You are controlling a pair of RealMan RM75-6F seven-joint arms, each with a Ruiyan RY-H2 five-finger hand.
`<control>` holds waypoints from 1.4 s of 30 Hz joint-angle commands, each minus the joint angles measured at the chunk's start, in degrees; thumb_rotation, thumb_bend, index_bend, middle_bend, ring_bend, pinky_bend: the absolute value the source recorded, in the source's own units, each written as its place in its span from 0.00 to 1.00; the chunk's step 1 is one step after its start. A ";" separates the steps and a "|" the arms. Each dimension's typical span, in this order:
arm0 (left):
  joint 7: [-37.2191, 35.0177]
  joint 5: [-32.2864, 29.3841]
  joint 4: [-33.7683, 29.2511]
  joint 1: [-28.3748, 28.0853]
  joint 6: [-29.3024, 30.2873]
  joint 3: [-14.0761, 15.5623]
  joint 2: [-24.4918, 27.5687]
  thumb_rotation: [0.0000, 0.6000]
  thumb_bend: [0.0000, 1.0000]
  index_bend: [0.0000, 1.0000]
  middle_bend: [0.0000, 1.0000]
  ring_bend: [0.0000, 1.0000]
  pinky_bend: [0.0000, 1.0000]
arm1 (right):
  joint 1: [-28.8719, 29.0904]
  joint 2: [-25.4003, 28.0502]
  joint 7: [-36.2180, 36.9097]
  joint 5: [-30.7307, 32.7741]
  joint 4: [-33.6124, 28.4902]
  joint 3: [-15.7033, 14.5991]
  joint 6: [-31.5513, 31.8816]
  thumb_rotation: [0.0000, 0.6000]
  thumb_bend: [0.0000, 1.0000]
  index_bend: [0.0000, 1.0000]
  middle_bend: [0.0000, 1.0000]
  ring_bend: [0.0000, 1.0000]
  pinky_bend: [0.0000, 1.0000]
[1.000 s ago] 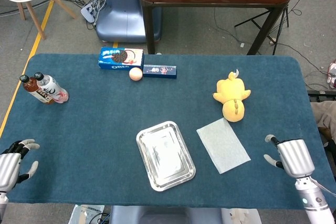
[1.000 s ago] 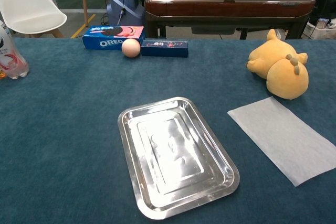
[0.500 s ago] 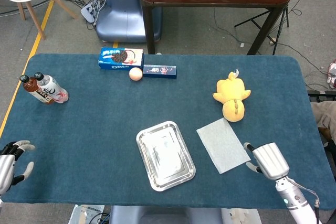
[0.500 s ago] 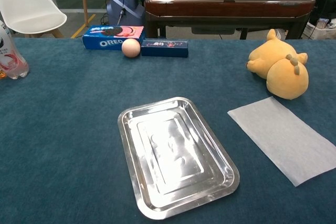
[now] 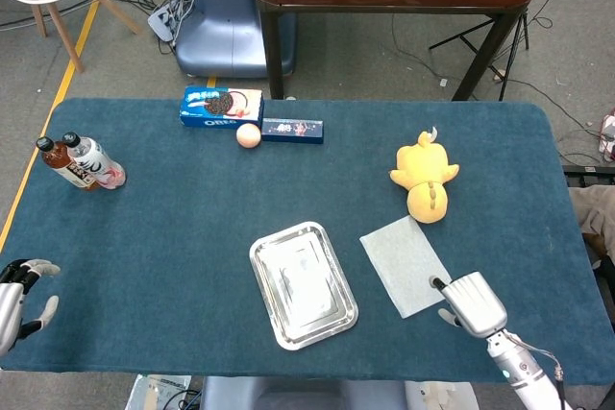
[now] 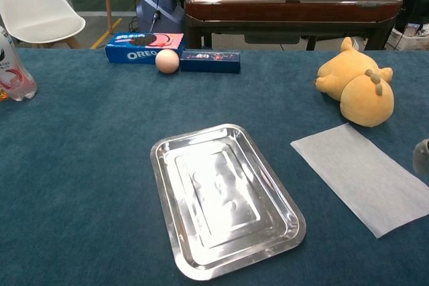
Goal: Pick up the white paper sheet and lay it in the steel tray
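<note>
Right hand (image 5: 469, 301) nearer thin white paper sheet (image 5: 408, 265) – grasp unclear – beside shiny steel tray (image 6: 224, 197)

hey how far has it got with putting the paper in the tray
Nothing is finished yet. The paper sheet lies flat on the table beside the steel tray, which holds nothing. In hand: the right hand is at the sheet's near right corner, holding nothing. The left hand sits at the table's left edge. Left to do: grip the sheet, lift it and lay it in the tray.
</note>
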 commanded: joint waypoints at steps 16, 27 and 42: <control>-0.50 -0.71 0.26 0.29 0.34 -0.57 0.30 1.00 0.35 0.38 0.34 0.23 0.38 | 1.84 -5.52 2.02 -1.29 5.85 -1.38 -1.62 1.00 0.01 0.47 1.00 1.00 1.00; -1.87 -0.68 0.58 0.53 0.88 -0.94 0.59 1.00 0.35 0.39 0.35 0.24 0.38 | 3.16 -8.73 3.30 -1.22 8.79 -1.55 -2.65 1.00 0.01 0.47 1.00 1.00 1.00; -2.65 -0.61 0.43 0.88 1.39 -1.15 1.04 1.00 0.36 0.39 0.35 0.24 0.38 | 4.27 -10.89 4.18 -0.67 10.74 -0.70 -1.56 1.00 0.09 0.47 1.00 1.00 1.00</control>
